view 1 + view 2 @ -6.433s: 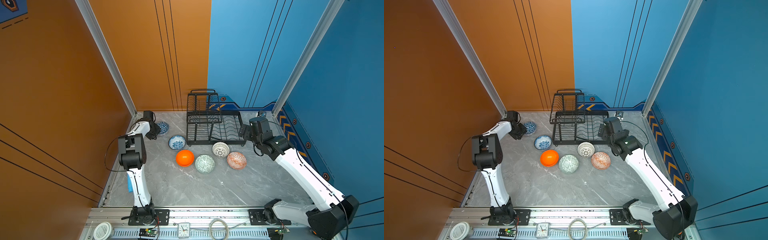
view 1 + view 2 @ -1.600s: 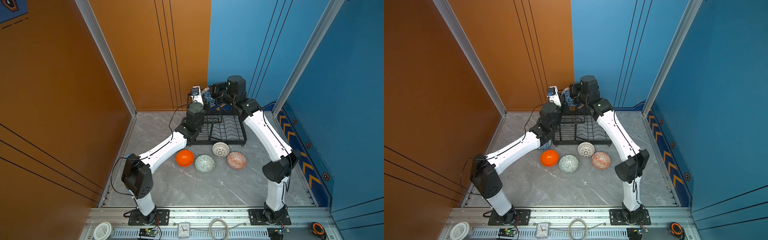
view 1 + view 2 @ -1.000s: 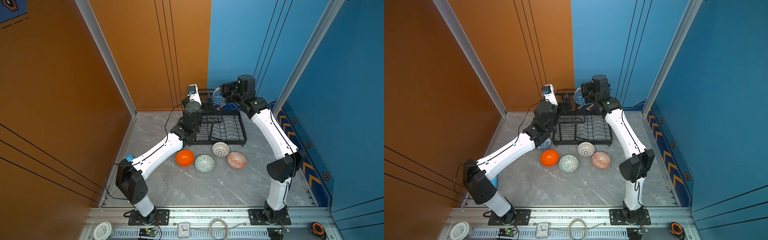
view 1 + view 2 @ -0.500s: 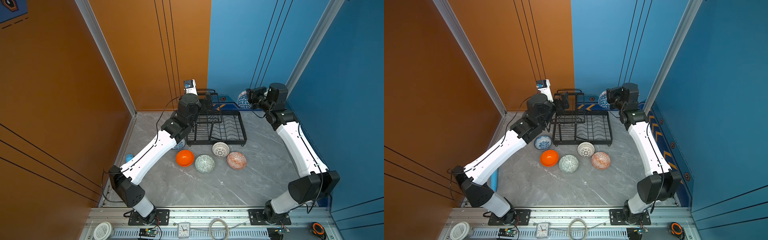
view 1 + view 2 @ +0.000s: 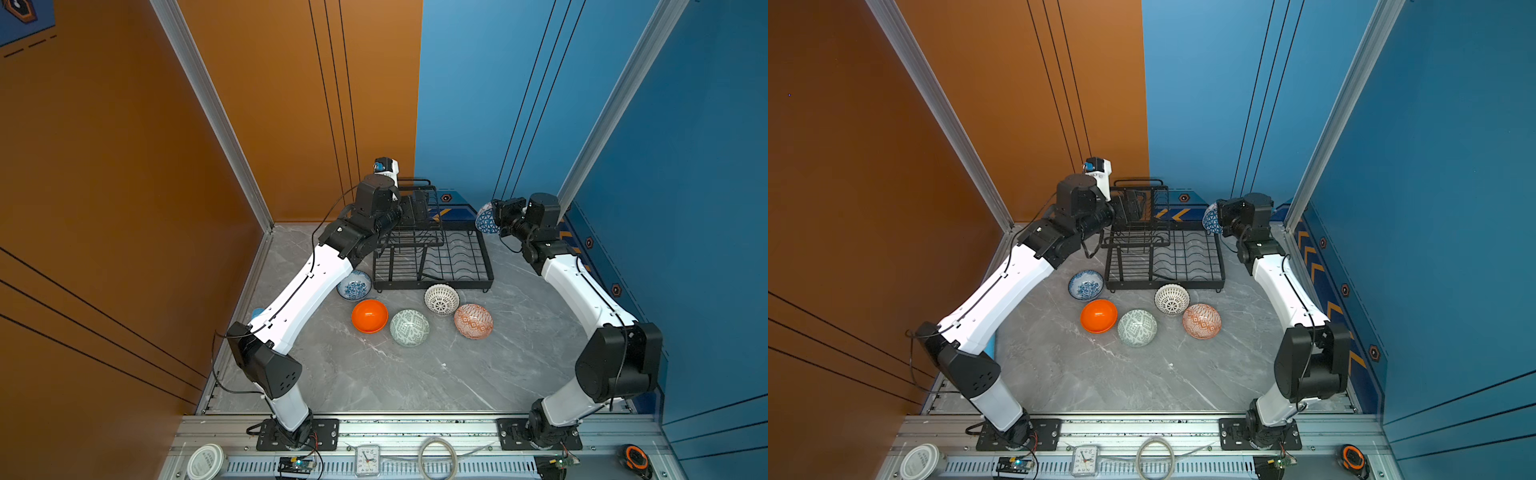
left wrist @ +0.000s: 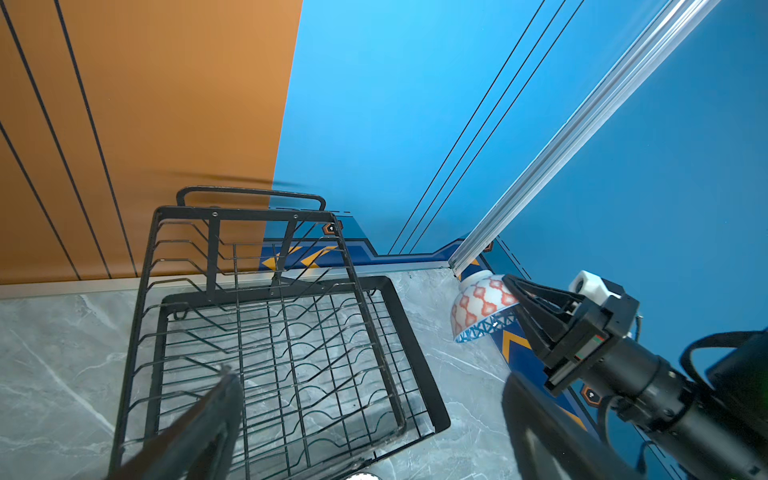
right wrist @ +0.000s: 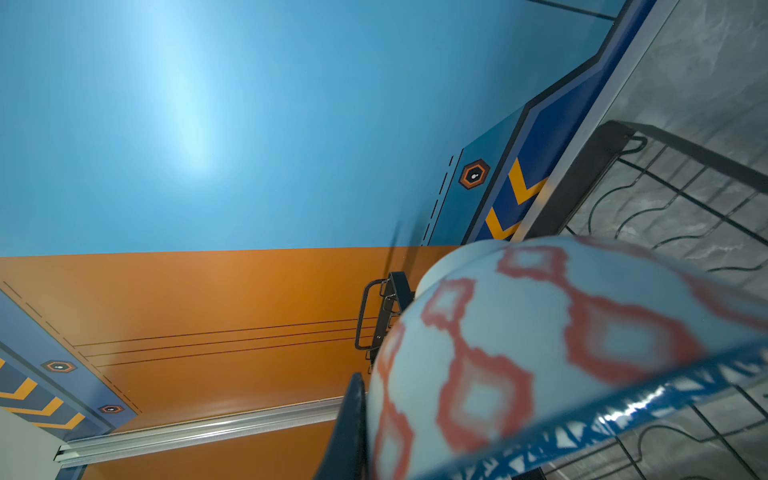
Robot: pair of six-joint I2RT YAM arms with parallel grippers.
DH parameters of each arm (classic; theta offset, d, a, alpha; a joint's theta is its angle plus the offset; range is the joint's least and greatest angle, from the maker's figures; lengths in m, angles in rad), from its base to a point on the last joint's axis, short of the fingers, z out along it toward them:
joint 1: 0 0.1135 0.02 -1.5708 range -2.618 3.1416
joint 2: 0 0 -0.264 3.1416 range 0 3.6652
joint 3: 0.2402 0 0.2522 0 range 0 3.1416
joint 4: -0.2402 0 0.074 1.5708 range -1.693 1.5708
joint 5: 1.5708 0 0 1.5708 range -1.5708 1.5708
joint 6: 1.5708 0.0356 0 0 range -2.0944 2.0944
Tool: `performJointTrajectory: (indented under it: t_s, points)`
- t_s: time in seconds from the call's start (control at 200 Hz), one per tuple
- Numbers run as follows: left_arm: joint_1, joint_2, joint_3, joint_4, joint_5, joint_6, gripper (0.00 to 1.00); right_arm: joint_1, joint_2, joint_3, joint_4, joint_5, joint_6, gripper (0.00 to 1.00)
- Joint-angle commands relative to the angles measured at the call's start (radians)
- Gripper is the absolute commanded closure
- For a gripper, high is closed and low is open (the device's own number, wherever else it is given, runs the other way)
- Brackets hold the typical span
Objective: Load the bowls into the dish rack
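The left gripper [image 5: 415, 206] hangs over the raised shelf at the left back of the dish rack [image 5: 432, 286]. Its jaws are spread wide and grip nothing; in the left wrist view the rack's wires show between the two fingers.

Five bowls sit on the table along the rack's front. The white and blue floral bowl [image 5: 355, 284] lies just off the front left corner, partly under the left arm. The plain orange bowl [image 5: 369, 316] and the pale green bowl [image 5: 409, 327] sit a little further forward. The lattice bowl [image 5: 441, 299] is just beside the front rim, and the orange-white diamond bowl [image 5: 473, 321] lies forward of the front right corner.

The right gripper [image 5: 496, 216] is clamped on the rim of the blue geometric bowl [image 6: 478, 307]. It holds the bowl tilted in the air just off the rack's back right corner, apart from the wires.
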Motion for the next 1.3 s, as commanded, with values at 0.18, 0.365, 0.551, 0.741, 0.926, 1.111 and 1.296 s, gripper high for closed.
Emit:
performJointTrajectory:
  t_s: [0.18,0.365,0.551,0.741,0.926,1.111,1.296]
  points:
    - [0.159,0.045,0.02,-0.024,0.216,-0.137,0.02,0.116,0.187,-0.017,0.34,0.082,-0.061,1.0]
    - [0.182,-0.013,-0.061,-0.022,0.188,-0.084,0.02,0.147,0.304,0.007,0.462,0.09,-0.036,1.0]
    - [0.215,-0.036,-0.089,-0.019,0.177,-0.107,0.02,0.146,0.394,0.063,0.499,0.066,-0.016,1.0]
    - [0.197,-0.011,-0.074,-0.013,0.187,-0.125,0.02,0.156,0.503,0.144,0.539,0.029,0.023,1.0]
    - [0.19,0.008,-0.063,-0.013,0.204,-0.151,0.02,0.176,0.59,0.195,0.597,0.051,0.073,1.0]
    - [0.186,0.02,-0.064,-0.012,0.205,-0.149,0.02,0.19,0.663,0.264,0.612,0.051,0.09,1.0]
    - [0.185,0.012,-0.083,-0.012,0.205,-0.132,0.02,0.207,0.721,0.322,0.633,0.055,0.103,1.0]
